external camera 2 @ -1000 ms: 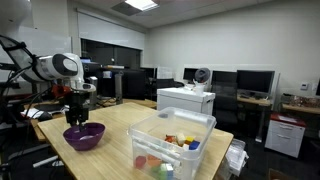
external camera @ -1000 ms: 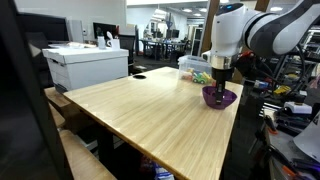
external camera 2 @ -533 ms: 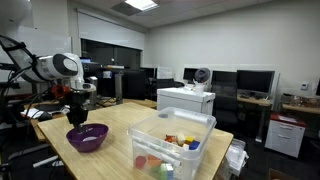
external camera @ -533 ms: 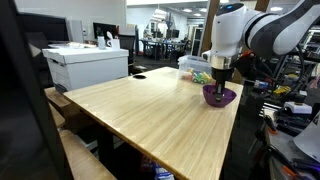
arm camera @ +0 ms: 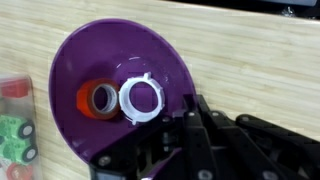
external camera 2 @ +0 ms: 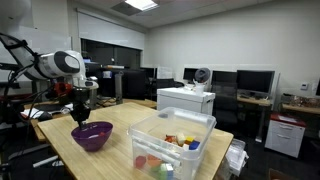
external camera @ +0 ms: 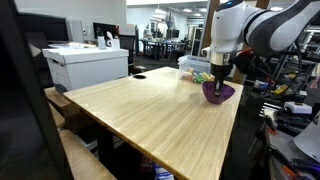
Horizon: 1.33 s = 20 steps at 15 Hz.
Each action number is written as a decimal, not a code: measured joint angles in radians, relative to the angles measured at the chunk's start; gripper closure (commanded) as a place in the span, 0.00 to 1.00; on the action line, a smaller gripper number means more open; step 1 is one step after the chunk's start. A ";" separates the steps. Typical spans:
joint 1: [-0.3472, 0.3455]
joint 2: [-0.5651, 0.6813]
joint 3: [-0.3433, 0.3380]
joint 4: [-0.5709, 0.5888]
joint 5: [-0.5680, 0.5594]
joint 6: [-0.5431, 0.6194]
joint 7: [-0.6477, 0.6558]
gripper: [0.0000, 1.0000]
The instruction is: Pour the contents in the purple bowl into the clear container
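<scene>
Open-plan office: wooden table (external camera: 150, 110), white box (external camera: 88, 65), dark monitors (external camera 2: 250, 82) (ceiling lights (external camera 2: 135, 6) on).

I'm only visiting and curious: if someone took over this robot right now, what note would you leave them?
Gripper: shut on the rim of the bowl.
Bowl: roughly upright beside the container. I cannot tell if it is off the table.
In the bowl: an orange ring and a white ring, not poured.
Container: on the table, with colourful pieces inside.
Done: bowl grasped.
Left: probably lift the bowl, bring it over the container and tip the rings in.
</scene>
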State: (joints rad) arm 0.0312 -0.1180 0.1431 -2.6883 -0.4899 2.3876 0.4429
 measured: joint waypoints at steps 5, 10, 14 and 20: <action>0.000 -0.059 -0.024 0.051 0.073 -0.036 -0.107 0.99; 0.000 -0.135 -0.055 0.137 0.204 -0.135 -0.291 0.99; 0.000 -0.170 -0.096 0.235 0.285 -0.240 -0.427 0.99; -0.002 -0.170 -0.197 0.372 0.391 -0.322 -0.657 0.99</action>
State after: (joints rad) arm 0.0294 -0.2882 -0.0542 -2.3163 -0.0984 2.0657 -0.2138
